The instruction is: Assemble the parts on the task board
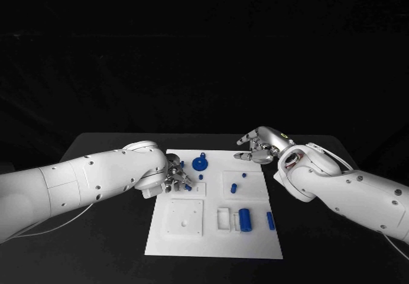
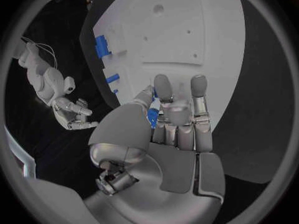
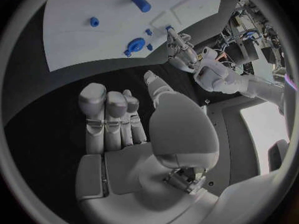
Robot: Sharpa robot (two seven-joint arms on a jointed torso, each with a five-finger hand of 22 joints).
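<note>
The left hand (image 1: 175,177) pinches a small blue part (image 2: 152,115) over the white task board's (image 1: 256,242) left edge. The right hand (image 1: 260,148), fingers curled around nothing, hovers beyond the board's far right corner above the counter (image 1: 111,260).

Dim, dark surroundings — white task board (image 1: 256,248) bright; wrist views bend at edges.

Black table (image 1: 111,248), white task board (image 1: 213,245) lying flat at its middle
</note>
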